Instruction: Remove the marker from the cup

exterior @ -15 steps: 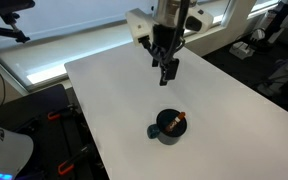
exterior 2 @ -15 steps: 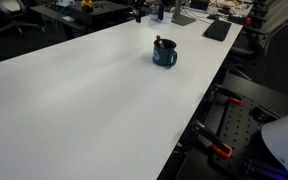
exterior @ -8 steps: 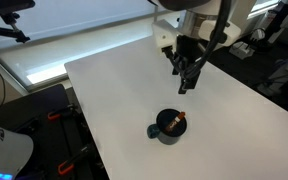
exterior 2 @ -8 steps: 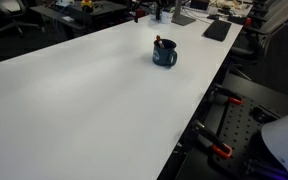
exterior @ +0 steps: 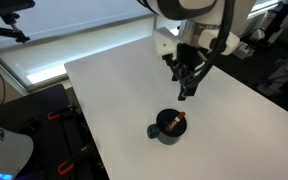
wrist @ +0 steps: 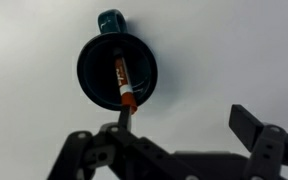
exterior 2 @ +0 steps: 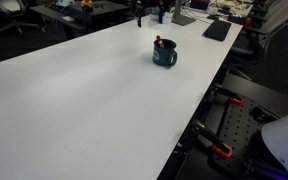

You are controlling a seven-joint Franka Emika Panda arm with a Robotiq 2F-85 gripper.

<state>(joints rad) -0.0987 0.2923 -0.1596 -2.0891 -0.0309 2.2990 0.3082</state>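
Observation:
A small dark blue cup (exterior: 169, 126) with a stubby handle stands on the white table (exterior: 114, 90). A reddish-brown marker (exterior: 177, 119) leans inside it, one end sticking over the rim. Both also show in an exterior view, the cup (exterior 2: 164, 55) and the marker (exterior 2: 159, 43), and in the wrist view, the cup (wrist: 99, 75) and the marker (wrist: 123, 84). My gripper (exterior: 188, 90) hangs above the table, beyond the cup and apart from it. In the wrist view its fingers (wrist: 184, 125) are spread wide and empty, with one finger near the marker's lower end.
The table's edges drop off to black frames with orange clamps (exterior 2: 224, 152). Desks with clutter stand behind the table (exterior 2: 189, 15). A bright window strip runs along the far side (exterior: 74, 45).
The gripper has moved across the table and lower, closer to the cup. The cup and marker have not moved.

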